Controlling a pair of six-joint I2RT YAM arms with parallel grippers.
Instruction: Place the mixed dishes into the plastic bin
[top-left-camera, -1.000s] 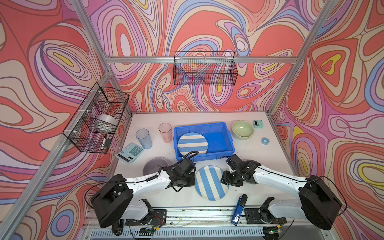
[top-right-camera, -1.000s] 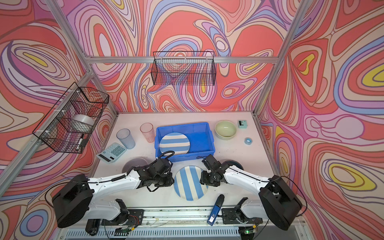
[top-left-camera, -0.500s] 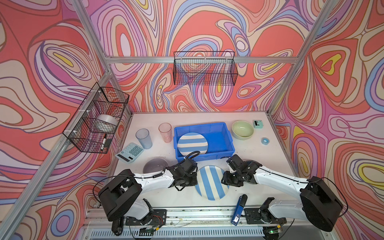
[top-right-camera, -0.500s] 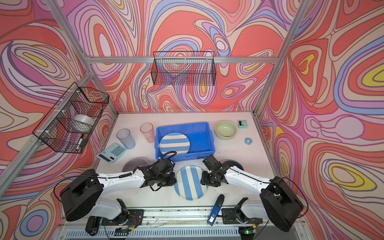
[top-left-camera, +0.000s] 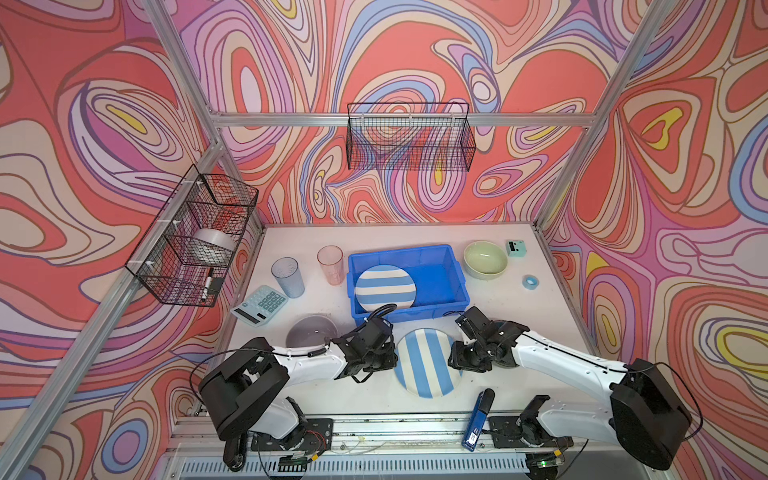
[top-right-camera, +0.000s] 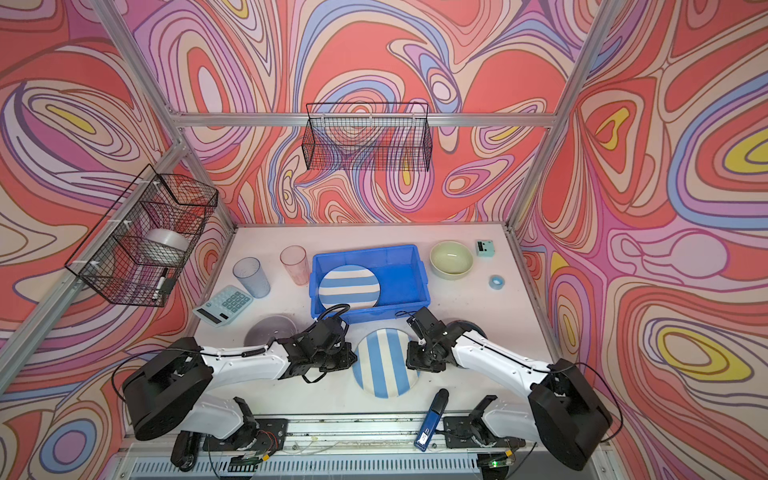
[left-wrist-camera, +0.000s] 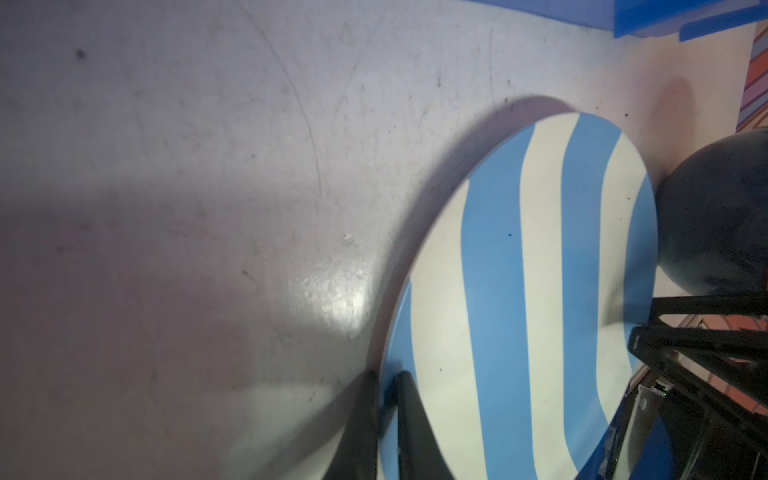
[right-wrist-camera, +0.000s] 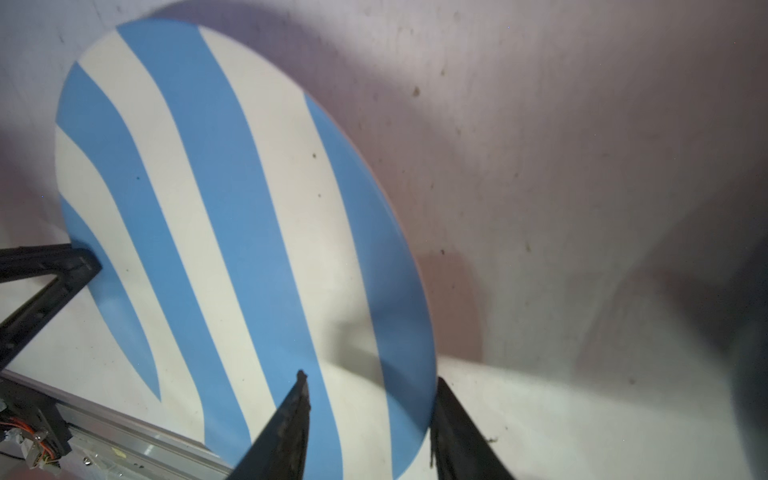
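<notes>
A blue-and-white striped plate (top-left-camera: 428, 361) (top-right-camera: 384, 361) lies on the white table in front of the blue plastic bin (top-left-camera: 440, 282). My left gripper (top-left-camera: 393, 360) (left-wrist-camera: 387, 376) is shut on its left rim, one finger over and one under the edge. My right gripper (top-left-camera: 453, 360) (right-wrist-camera: 370, 378) stands open at the opposite rim. One of its fingers is over the plate (right-wrist-camera: 232, 199) and the other is outside the edge. A second striped plate (top-left-camera: 384, 286) lies inside the bin.
A lavender bowl (top-left-camera: 311, 332) sits behind my left arm and a dark blue bowl (top-right-camera: 469, 326) by my right arm. A grey-blue cup (top-left-camera: 287, 276), pink cup (top-left-camera: 331, 264), calculator (top-left-camera: 259, 305), pale green bowl (top-left-camera: 485, 259) and tape roll (top-left-camera: 530, 281) surround the bin. A blue tool (top-left-camera: 478, 419) lies at the front edge.
My left gripper has closed onto the plate's left rim and that arm has drawn in toward the plate. My right gripper has narrowed slightly and stayed at the right rim.
</notes>
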